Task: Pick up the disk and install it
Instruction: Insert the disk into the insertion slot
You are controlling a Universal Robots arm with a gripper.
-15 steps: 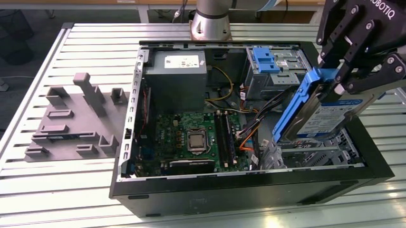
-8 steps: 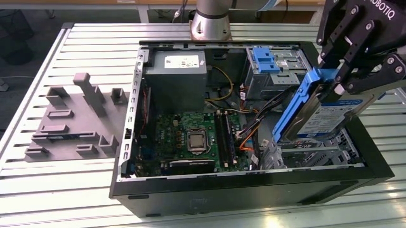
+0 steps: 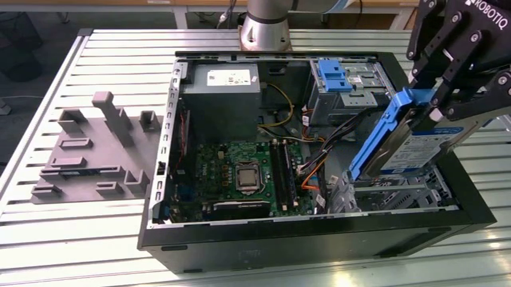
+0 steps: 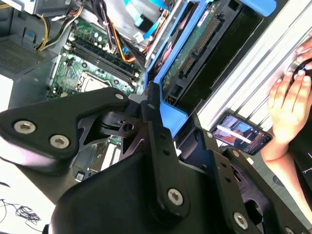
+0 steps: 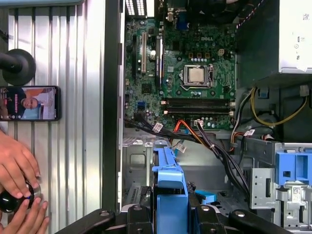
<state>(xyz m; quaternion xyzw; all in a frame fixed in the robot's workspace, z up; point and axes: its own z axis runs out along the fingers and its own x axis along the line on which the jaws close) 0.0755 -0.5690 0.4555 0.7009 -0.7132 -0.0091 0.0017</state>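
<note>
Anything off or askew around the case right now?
The disk, clamped in the gripper, hangs steeply tilted over the drive cage, not seated. Loose cables drape beside that cage. On the table next to the case lie a lit phone and a person's hands, close to the work.

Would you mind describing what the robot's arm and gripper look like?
The gripper is matte black with white lettering on its body. Its fingers are flat, angular linkage plates joined by silver screws. The arm shows as a smooth silver-grey cylinder.
</note>
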